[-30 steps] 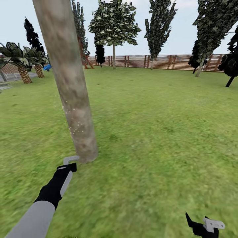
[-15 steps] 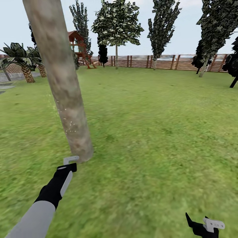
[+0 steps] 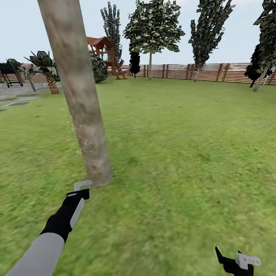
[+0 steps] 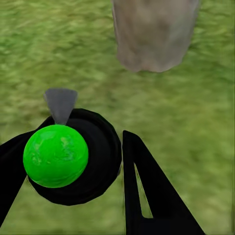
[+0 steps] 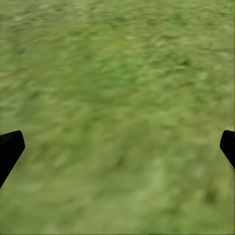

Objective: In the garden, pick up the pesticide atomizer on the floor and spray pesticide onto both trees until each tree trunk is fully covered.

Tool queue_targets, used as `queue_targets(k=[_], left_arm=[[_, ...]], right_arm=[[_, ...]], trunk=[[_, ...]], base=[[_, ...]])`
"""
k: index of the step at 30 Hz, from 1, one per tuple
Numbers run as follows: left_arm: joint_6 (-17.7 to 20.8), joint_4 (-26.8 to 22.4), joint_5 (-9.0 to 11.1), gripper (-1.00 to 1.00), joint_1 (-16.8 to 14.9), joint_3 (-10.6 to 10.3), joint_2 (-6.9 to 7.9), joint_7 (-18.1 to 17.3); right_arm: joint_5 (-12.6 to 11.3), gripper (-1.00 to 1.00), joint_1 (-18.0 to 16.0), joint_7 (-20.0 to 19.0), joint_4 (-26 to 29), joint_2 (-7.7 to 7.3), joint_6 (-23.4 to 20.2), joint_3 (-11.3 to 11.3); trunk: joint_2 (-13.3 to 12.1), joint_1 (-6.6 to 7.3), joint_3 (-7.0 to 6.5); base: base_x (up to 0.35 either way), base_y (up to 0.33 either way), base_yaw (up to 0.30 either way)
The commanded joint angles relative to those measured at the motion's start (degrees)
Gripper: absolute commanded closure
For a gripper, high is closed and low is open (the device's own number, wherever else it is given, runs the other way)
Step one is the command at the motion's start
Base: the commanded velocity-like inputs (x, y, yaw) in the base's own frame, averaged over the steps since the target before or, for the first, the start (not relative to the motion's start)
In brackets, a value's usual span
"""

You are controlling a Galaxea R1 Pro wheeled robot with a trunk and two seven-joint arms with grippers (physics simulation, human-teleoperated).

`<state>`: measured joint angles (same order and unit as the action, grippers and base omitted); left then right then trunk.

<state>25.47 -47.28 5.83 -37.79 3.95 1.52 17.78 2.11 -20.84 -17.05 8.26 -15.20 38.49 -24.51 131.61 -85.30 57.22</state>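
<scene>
A thick pale grey-beige tree trunk (image 3: 82,115) leans up from the grass lawn (image 3: 184,153) just ahead of my left arm; its base also shows in the left wrist view (image 4: 154,34). A few whitish pesticide specks (image 3: 86,142) dot its lower bark. My left gripper (image 4: 73,171) is shut on the pesticide atomizer (image 4: 56,154), a black body with a bright green round top and a grey nozzle (image 3: 81,185) that points at the trunk's foot. My right gripper (image 5: 117,147) is open over bare grass, low at the right (image 3: 237,262).
A brown slatted fence (image 3: 214,73) closes the far side, with several tall dark-leaved trees (image 3: 153,27) along it. A red play tower (image 3: 103,46), a small palm (image 3: 48,69) and grey stepping stones (image 3: 17,103) lie far left. Open grass spreads to the right.
The whole head view has swung, bringing the red play tower and more of the left side into sight. Both arms keep their places in the picture. Fewer specks float by the trunk.
</scene>
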Motion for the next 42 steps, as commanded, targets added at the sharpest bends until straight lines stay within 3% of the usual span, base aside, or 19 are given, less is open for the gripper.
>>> queue_targets(k=[1,12,42], left_arm=[[0.01,0.0,-0.04,1.0,0.0,0.0,-0.01,-0.03],[0.02,0.0,-0.02,1.0,0.0,0.0,-0.2,-0.03],[0.08,0.08,-0.11,1.0,0.0,0.09,-0.06,-0.03]], right_arm=[[0.0,-1.0,0.0,0.0,0.0,0.0,0.0,0.0],[0.02,-1.0,0.01,0.0,0.0,0.0,-0.04,0.01],[0.0,-1.0,0.01,0.0,0.0,0.0,0.01,-0.01]], trunk=[[0.0,0.0,0.0],[0.0,0.0,0.0],[0.0,0.0,0.0]], base=[[0.214,-0.219,0.057],[0.223,-0.212,0.018],[0.157,-0.238,0.182]])
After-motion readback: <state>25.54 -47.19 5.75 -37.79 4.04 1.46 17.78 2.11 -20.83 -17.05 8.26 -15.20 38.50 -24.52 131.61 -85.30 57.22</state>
